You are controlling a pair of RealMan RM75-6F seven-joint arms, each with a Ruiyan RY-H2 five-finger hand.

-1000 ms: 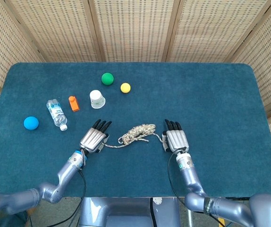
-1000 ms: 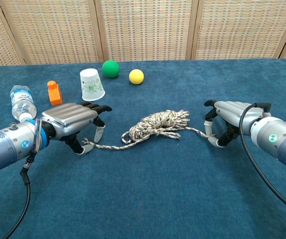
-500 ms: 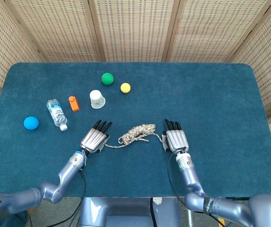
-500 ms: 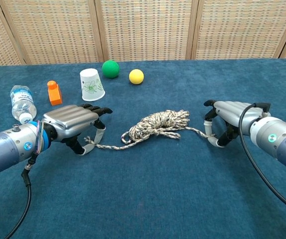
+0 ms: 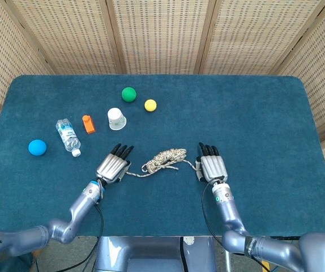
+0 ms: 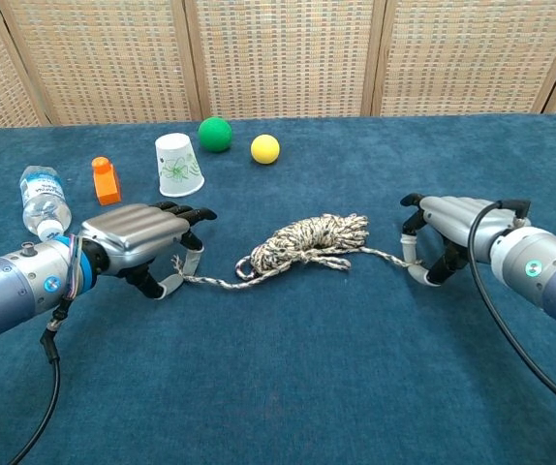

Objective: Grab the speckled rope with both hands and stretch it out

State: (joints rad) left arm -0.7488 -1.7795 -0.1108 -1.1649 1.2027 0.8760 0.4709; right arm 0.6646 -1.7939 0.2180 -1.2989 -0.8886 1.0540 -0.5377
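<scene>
My left hand (image 6: 147,244) and right hand (image 6: 446,239) each pinch an end of the speckled rope (image 6: 307,242), its coil bunched near the table's (image 5: 264,113) middle. Either thin end could slip from my fingers if the tangle snags.

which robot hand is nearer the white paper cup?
Left. The left robot hand sits just below the white paper cup; the right robot hand is far off, beyond the speckled rope.

Matt blue cloth covers the table (image 6: 288,387); between each glossy metal robot hand (image 6: 142,237) lies rough, braided, speckled rope (image 6: 307,242).
</scene>
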